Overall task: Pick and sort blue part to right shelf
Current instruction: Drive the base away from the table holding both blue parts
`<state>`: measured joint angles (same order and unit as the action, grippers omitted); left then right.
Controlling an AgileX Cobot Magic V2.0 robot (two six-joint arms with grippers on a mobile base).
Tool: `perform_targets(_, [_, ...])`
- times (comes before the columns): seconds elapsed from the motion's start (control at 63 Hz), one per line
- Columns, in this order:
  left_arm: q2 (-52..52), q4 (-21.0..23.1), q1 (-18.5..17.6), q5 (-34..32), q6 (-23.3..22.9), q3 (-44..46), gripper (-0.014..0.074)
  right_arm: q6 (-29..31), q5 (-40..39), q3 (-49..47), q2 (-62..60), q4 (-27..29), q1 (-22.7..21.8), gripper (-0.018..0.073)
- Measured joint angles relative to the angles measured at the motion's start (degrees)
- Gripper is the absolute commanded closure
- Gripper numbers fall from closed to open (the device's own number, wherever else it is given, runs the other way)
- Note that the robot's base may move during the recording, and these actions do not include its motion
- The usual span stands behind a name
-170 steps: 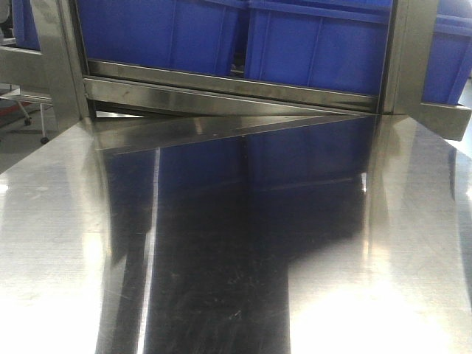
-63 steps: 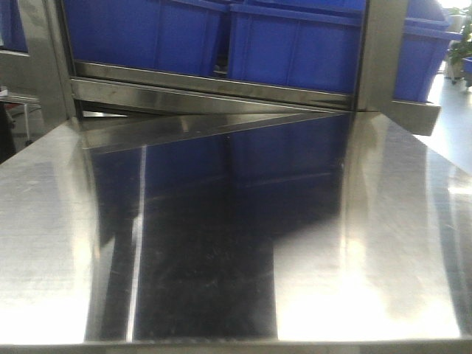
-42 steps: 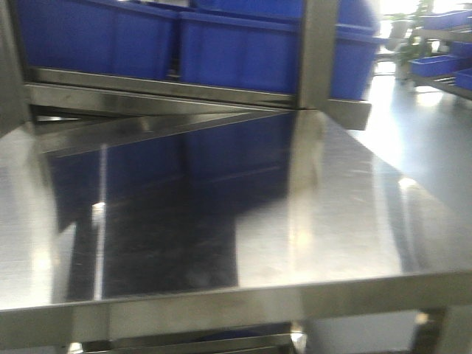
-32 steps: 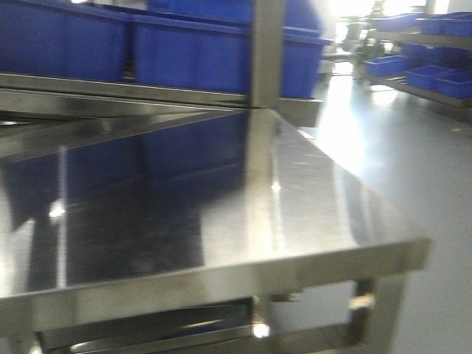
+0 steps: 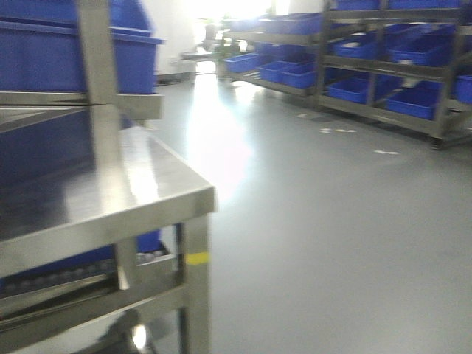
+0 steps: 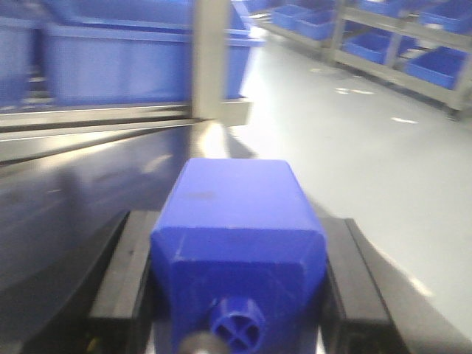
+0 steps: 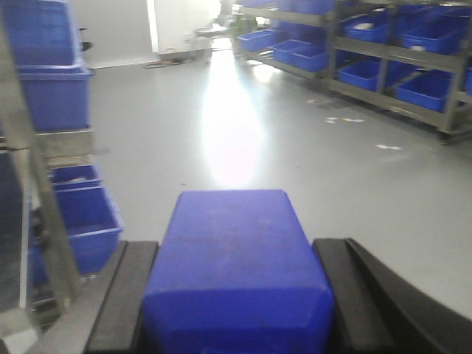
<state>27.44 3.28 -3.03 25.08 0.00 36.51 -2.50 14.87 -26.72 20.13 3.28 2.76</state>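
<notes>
Front view low, level: steel table [image 5: 140, 184] at 9 o'clock, racks [image 5: 383, 81] at 2. Wrist views hug left block [image 6: 240, 236], right block [image 7: 236, 273]; share racks.

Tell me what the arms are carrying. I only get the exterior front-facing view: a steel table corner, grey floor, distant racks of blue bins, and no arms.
Observer: The left claw is shut on a dark-blue plastic block with sloped shoulders. Its small round knob points at the wrist camera.
Operator: And the right arm?
Observer: The right claw is shut on a second blue plastic block, held between its black fingers. The block's near end runs out of frame, so I cannot tell what kind of cap it has.
</notes>
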Motion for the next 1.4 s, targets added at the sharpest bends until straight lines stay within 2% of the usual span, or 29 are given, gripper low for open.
perform_targets(1.396, [0.00, 0.00, 0.00, 0.02, 0.00, 0.00, 0.0228, 0.00, 0.00, 0.00, 0.00, -0.11, 0.00, 0.0278])
